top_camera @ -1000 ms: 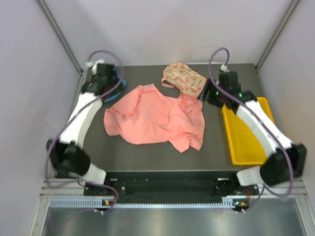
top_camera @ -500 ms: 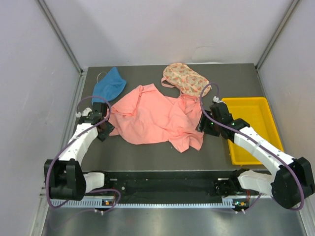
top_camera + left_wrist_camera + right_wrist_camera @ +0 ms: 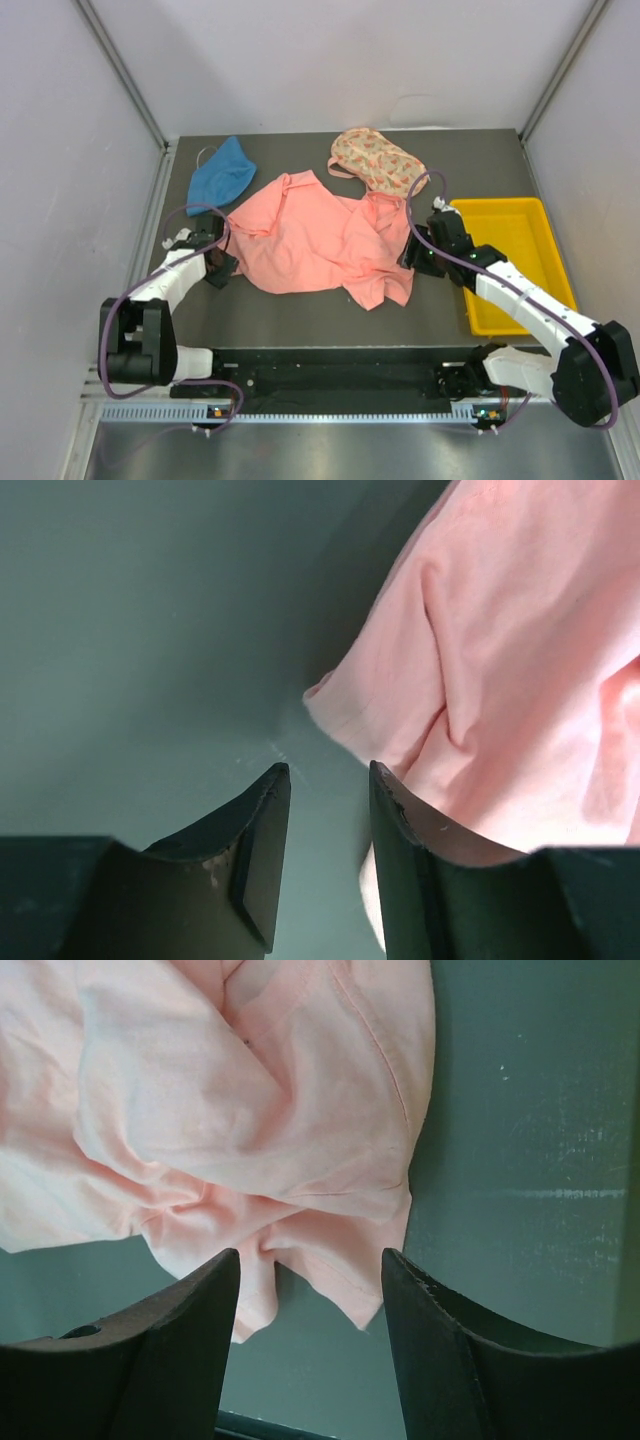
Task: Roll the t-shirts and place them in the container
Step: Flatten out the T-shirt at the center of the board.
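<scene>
A crumpled salmon-pink t-shirt (image 3: pixel 310 235) lies spread in the middle of the dark table. A blue t-shirt (image 3: pixel 220 172) is bunched at the far left, and a floral t-shirt (image 3: pixel 375 160) at the far middle. My left gripper (image 3: pixel 222 268) sits low at the pink shirt's left edge. In the left wrist view that gripper (image 3: pixel 325 770) is open by a narrow gap over bare table, with the pink cloth (image 3: pixel 500 680) beside its right finger (image 3: pixel 400 860). My right gripper (image 3: pixel 308 1255) is open wide at the shirt's right edge (image 3: pixel 410 258), and a hem corner (image 3: pixel 350 1280) lies between its fingers, ungripped.
A yellow tray (image 3: pixel 505 235) stands at the right, partly under the right arm. Grey walls close in the table on three sides. Bare table shows along the near edge, in front of the pink shirt.
Both arms came back from the far side to the pink shirt's left and right edges, uncovering the blue shirt. The left jaws have narrowed.
</scene>
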